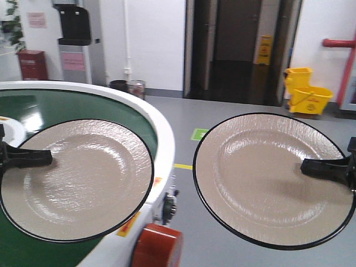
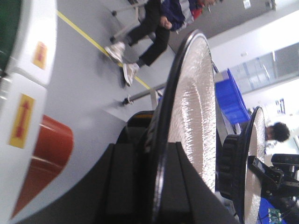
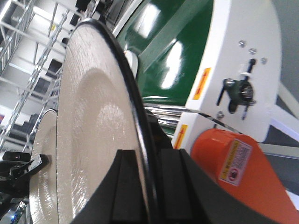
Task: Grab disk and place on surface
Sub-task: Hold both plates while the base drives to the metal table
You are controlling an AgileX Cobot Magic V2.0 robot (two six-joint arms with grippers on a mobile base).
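Left of the front view: the left gripper is pinched on the rim of a beige, black-edged disk, holding it tilted above the green conveyor belt. Bottom centre: an orange-red housing. Right: the right gripper clamps a second disk by its rim, tilted over grey floor. Holding each by the rim leaves the underside free, probably so it can be set down flat. No tabletop is in view.
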